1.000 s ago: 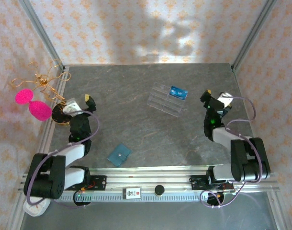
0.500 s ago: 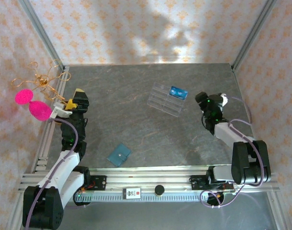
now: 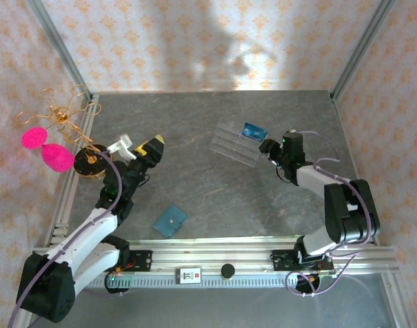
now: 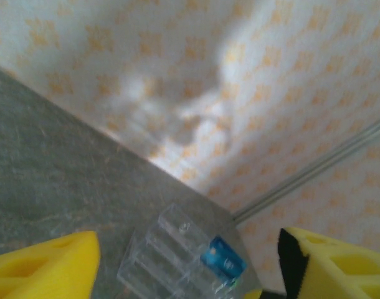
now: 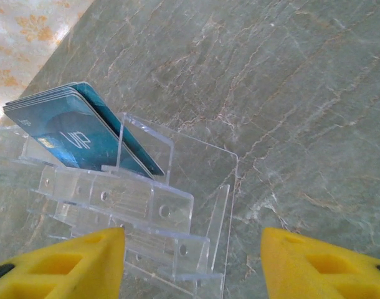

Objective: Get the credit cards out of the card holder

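1. Card holder (image 3: 170, 221): teal wallet lying shut and flat on the table (image 3: 195, 116), near edge, left of centre. No gripper is on it. Credit cards are visible, in the clear stand.
2. Handling, my guess: light, soft bifold that will likely skate on the smooth top. Pin one flap and peel the other open. The cards should be thin, stiff and slick, so pinch an exposed edge and pull straight along the slot.
3. Left gripper (image 3: 156, 143): jaws apart, empty, raised over the left side, apart from the wallet.
4. Right gripper (image 3: 268, 146): jaws apart, empty, just beside the right end of the clear stand (image 3: 232, 143). Can't tell if they touch. Teal cards (image 5: 71, 134) stand in the stand's far tier.
5. Room: grey stone-look tabletop, patterned walls on three sides. A gold wire ornament with pink balls (image 3: 55, 147) sits at the left edge by the left arm.
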### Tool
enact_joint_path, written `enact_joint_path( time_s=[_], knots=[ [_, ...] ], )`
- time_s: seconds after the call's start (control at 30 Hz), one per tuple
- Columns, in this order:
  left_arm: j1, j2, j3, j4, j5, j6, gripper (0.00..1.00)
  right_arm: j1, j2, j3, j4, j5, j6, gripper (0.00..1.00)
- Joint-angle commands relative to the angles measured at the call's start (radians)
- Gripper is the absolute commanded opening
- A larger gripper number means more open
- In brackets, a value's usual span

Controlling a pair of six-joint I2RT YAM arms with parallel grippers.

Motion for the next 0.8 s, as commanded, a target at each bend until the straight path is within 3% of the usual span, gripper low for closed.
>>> enact_joint_path(
  time_s=[0.0, 0.2, 0.4, 0.77],
  knots=[
    [-0.028, -0.002, -0.005, -0.038, 0.046, 0.04, 0.83, 0.01, 0.053, 0.049, -0.024, -0.022, -0.045, 0.56],
    [-0.038, -0.019, -0.028, -0.052, 0.046, 0.046, 0.84, 0.013, 0.131, 0.089, -0.027, -0.045, -0.065, 0.47],
    [-0.041, -0.023, -0.017, -0.089, 0.06, 0.065, 0.84, 0.023, 0.184, 0.13, -0.066, -0.062, -0.097, 0.44],
    [-0.057, -0.05, 0.003, -0.105, 0.097, 0.067, 0.86, 0.029, 0.035, 0.07, -0.036, -0.089, -0.115, 0.57]
  ],
)
